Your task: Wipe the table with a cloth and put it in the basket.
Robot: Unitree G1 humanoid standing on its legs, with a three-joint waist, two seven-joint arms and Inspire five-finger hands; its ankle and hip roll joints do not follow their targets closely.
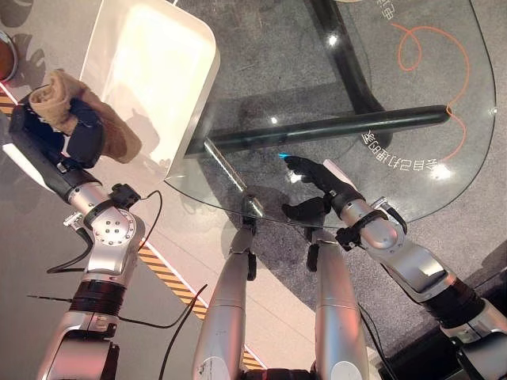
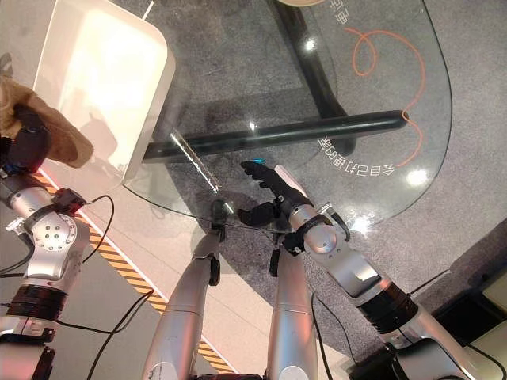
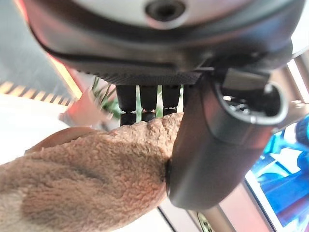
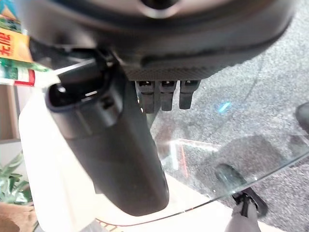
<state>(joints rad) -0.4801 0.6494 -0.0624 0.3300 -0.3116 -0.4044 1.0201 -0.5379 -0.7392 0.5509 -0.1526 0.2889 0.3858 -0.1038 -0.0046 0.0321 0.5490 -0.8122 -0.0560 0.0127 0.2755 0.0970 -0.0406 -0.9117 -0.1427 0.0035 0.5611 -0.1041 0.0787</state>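
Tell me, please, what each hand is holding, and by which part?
The left hand grips the tan cloth by a bunched fold. The right hand holds nothing.

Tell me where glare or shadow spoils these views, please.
Left eye view: the white basket is washed out by bright light, and small glare spots dot the glass table. Left wrist view: the tan cloth in the left hand looks soft, being so close.
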